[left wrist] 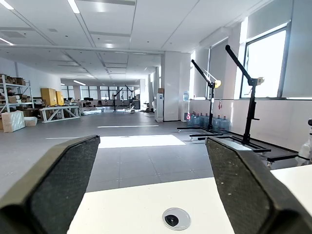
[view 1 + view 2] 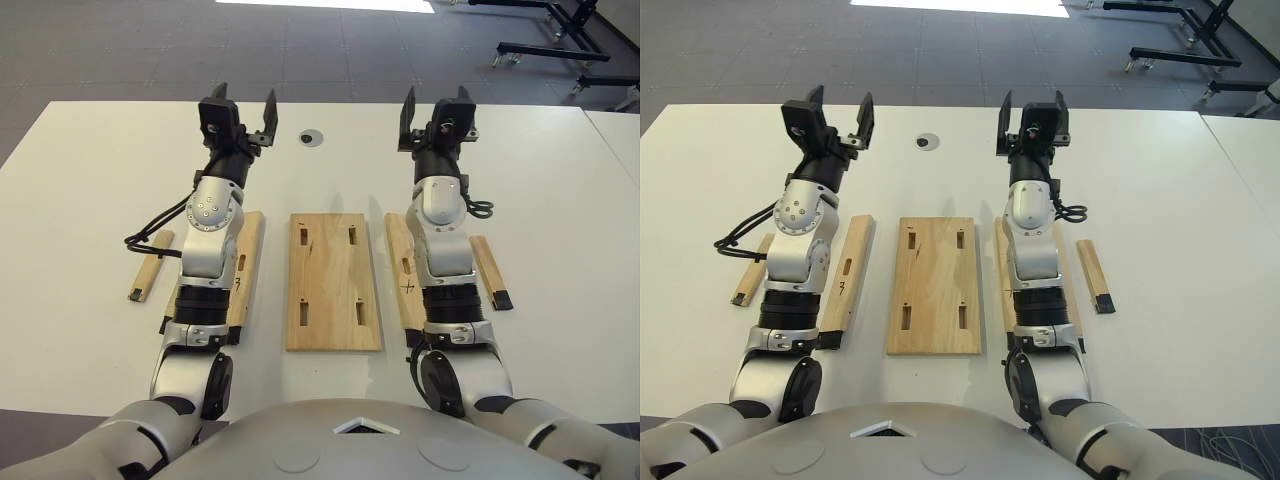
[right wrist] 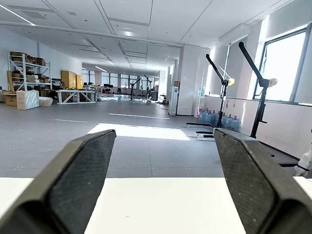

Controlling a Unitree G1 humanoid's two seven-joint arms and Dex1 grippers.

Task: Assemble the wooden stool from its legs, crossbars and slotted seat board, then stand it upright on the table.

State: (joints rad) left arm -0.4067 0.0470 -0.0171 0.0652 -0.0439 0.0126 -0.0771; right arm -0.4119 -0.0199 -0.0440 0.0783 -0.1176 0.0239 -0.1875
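The left gripper (image 2: pixel 245 110), upper left of centre, and the right gripper (image 2: pixel 436 110), upper right of centre, both have their black padded jaws spread wide, holding and touching nothing, above the white worktop (image 2: pixel 560 220). The pale, flat, rectangular wooden seat board (image 2: pixel 333 282) lies mid-frame with four narrow slots, its long axis running top to bottom. A slotted wooden leg plank (image 2: pixel 249 262) lies to its left and another (image 2: pixel 402 268) to its right, both parallel to it and partly under the arms. Short dark-tipped wooden crossbars lie farther out, one at the left (image 2: pixel 150 266) and one at the right (image 2: pixel 491 271).
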